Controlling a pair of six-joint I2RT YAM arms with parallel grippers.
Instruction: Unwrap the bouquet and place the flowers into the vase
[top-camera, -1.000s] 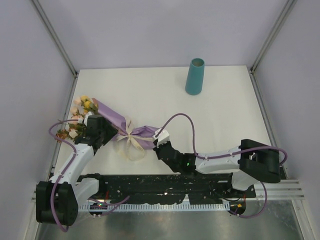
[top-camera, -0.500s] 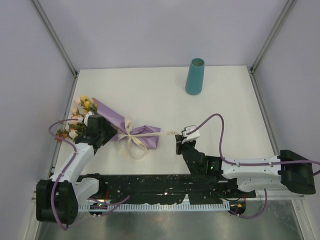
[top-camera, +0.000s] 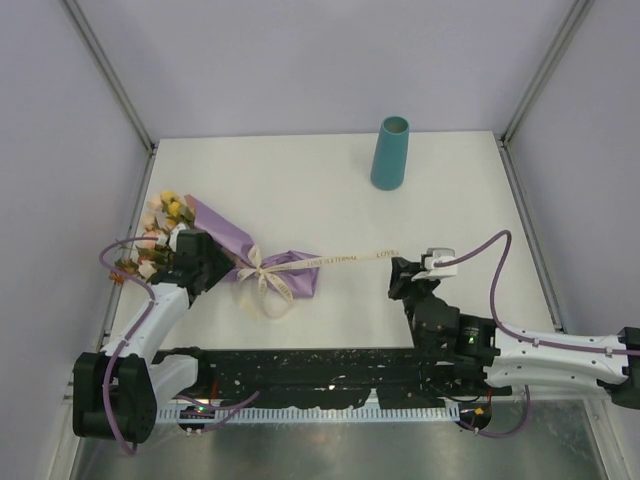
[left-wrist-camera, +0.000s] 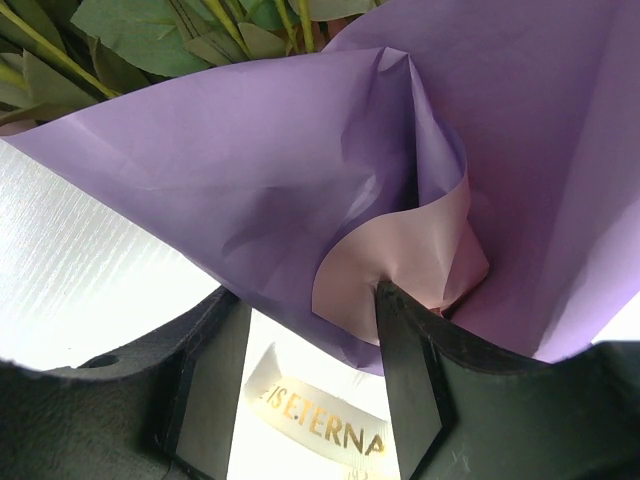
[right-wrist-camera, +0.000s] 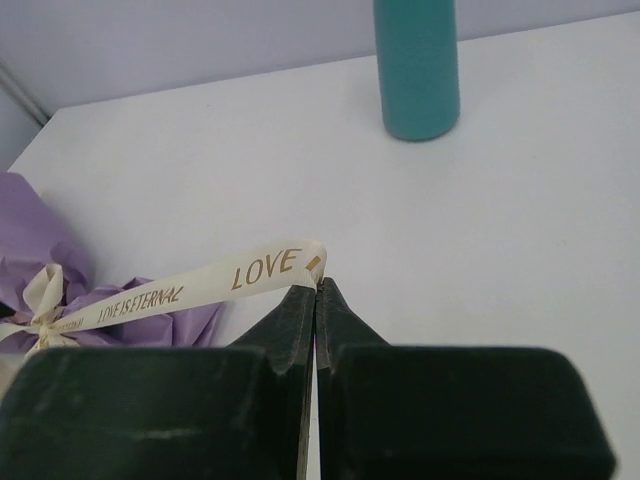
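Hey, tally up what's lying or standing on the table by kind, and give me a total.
bouquet: 1
ribbon: 1
vase: 1
Total: 3

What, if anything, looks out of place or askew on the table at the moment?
Only the ribbon: one tail runs straight from the bow on the bouquet to the right gripper, shut on its tip. The vase stands upright; nothing looks spilled or damaged.

Obstacles: taut cream ribbon across mid-surface; purple paper-wrapped bouquet left; tall teal vase far edge | Free: white surface between ribbon and vase.
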